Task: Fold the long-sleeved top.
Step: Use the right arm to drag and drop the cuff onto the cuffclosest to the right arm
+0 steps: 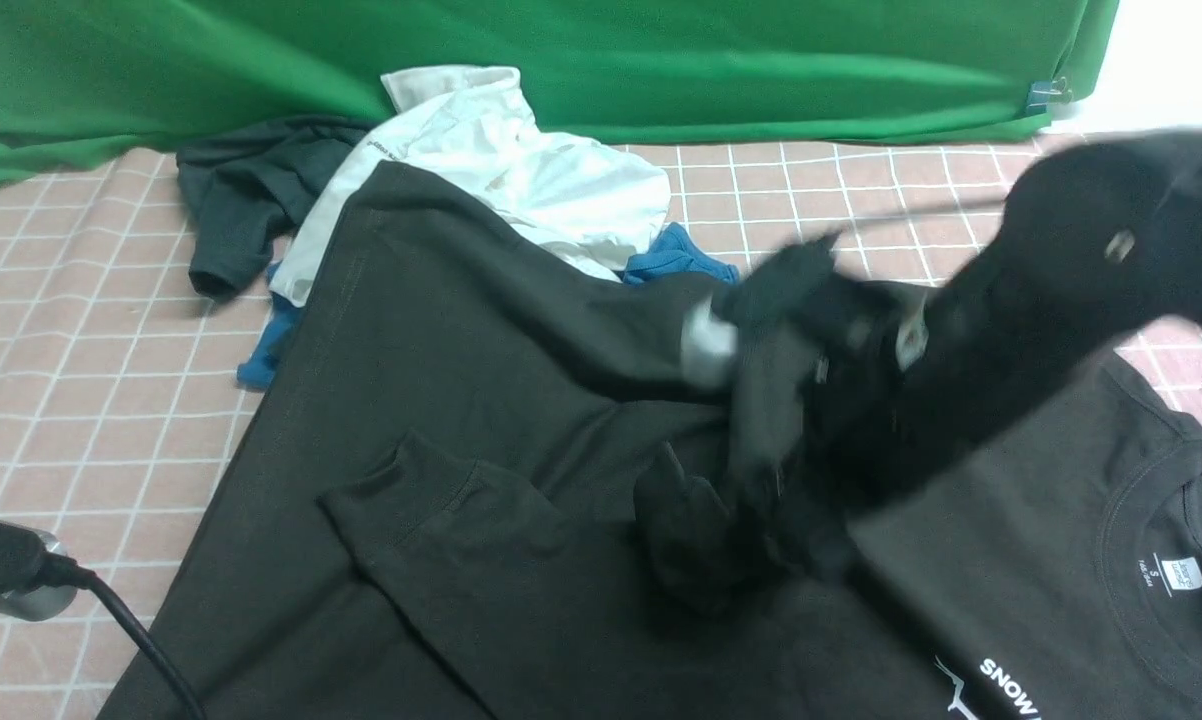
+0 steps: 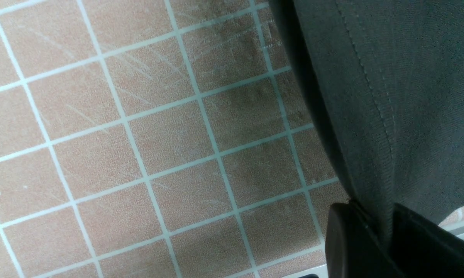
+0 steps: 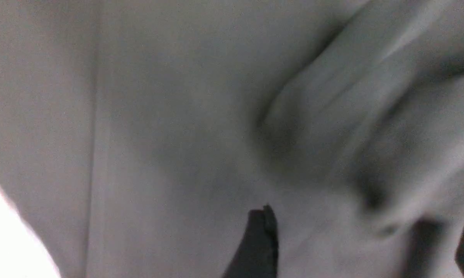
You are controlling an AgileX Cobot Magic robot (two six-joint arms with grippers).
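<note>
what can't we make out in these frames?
Front view: right gripper smeared by motion blur; contact with the long-sleeved top unclear.
Front view: left gripper cut off by the lower-left edge.
Front view: print cut by bottom edge after SNOW.
Front view: blue garment mostly hidden under white shirt and top.
Right wrist view: blurred; which fold it faces unclear.

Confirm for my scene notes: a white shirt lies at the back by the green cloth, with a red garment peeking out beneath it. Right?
Not quite: the garment peeking out beneath the white shirt is blue, not red, as the front view shows. The shirt is at the back by the green cloth.
</note>
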